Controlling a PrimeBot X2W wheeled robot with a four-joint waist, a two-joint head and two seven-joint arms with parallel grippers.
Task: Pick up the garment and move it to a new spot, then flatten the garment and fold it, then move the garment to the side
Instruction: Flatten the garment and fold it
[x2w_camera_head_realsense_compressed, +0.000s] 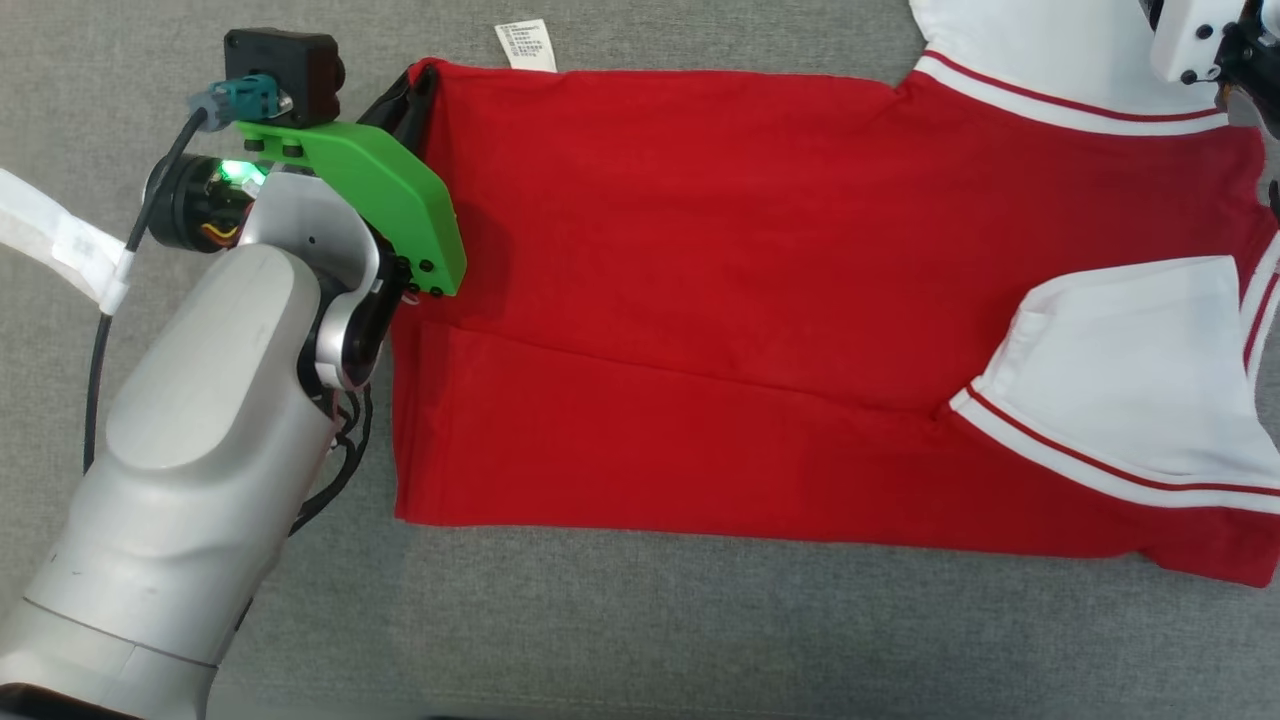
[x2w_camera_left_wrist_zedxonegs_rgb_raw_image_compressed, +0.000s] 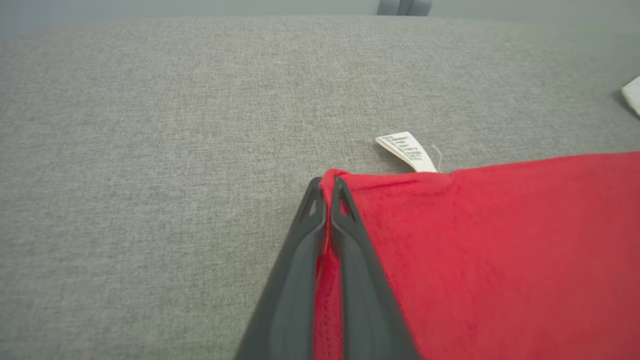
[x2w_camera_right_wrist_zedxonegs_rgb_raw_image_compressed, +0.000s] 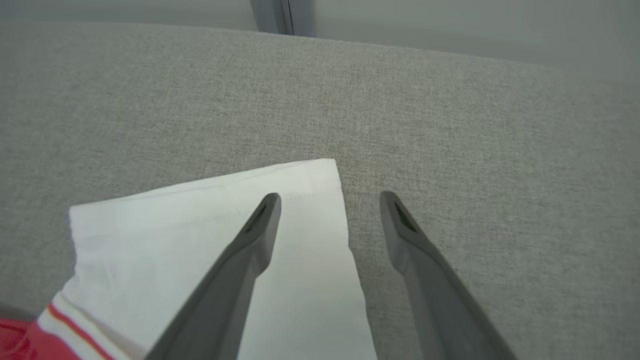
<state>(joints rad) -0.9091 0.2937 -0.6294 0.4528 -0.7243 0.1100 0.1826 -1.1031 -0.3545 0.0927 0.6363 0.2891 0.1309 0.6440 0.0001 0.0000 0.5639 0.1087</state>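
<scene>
Red garment (x2w_camera_head_realsense_compressed: 700, 300) corner pinched by left gripper (x2w_camera_left_wrist_zedxonegs_rgb_raw_image_compressed: 327, 186); right gripper (x2w_camera_right_wrist_zedxonegs_rgb_raw_image_compressed: 330, 200) spread astride sleeve (x2w_camera_right_wrist_zedxonegs_rgb_raw_image_compressed: 200, 225) edge, perhaps touching.

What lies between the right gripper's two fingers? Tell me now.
Right wrist view: the right gripper is open; between its fingers lie the edge of the garment, at its white sleeve, and a strip of bare grey surface.

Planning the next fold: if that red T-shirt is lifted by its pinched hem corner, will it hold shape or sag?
Likely sags: the T-shirt lies limp and creased, so it should drape from the left end effector. Probably light: thin fabric. Its folded white sleeve may flop open.
</scene>
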